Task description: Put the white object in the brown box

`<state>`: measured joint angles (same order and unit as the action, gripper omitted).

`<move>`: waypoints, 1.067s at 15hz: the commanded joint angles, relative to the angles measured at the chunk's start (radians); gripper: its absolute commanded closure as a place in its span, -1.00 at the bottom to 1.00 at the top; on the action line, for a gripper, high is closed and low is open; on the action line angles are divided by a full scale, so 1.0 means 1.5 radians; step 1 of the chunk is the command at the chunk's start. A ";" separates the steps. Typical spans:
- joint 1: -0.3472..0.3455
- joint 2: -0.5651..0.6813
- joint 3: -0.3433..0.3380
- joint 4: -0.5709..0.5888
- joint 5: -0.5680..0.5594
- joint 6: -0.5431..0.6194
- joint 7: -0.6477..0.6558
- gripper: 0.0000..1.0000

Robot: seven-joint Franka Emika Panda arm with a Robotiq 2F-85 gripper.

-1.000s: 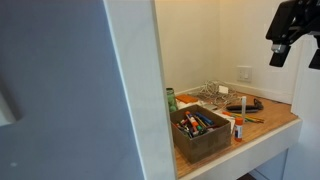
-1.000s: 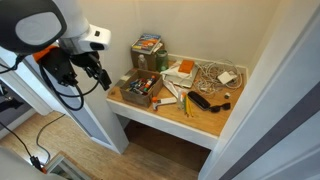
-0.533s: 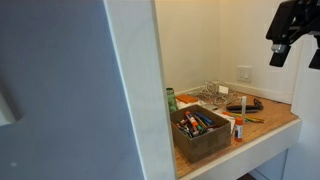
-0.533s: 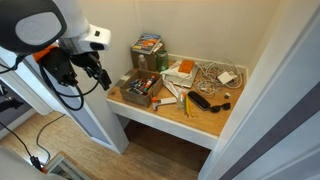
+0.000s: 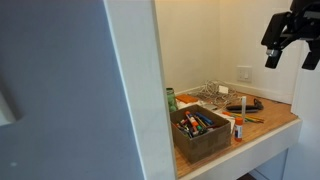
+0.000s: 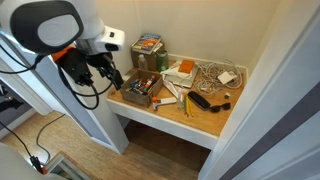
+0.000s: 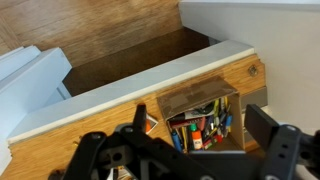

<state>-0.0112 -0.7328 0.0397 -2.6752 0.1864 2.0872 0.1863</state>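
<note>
Below and ahead of my fingers point(image 6: 108, 76), on the worktop point(image 5: 272, 124), sat the box point(image 7: 196, 101), open-topped and crammed with pens. My fingers were spread wide with nothing between them, since nothing had been picked up yet. I hung high and well apart from everything, probably to clear the worktop's front edge. The white object point(image 5: 228, 121), as best I could judge, lay just beside the box on the side away from my fingers, so the carry should be short.

No legible text, label, brand or number in any view
</note>
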 commanded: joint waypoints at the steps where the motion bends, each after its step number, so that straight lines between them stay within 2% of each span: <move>1: -0.029 0.135 -0.008 0.068 -0.040 0.044 -0.017 -1.00; 8: -0.056 0.359 -0.024 0.212 -0.098 0.140 -0.003 -1.00; 12: -0.057 0.472 -0.045 0.296 -0.120 0.150 -0.006 -1.00; 16: -0.056 0.565 -0.066 0.378 -0.103 0.147 -0.032 -1.00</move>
<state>-0.0946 0.0070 -0.0398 -2.2184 0.0307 2.3164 0.1652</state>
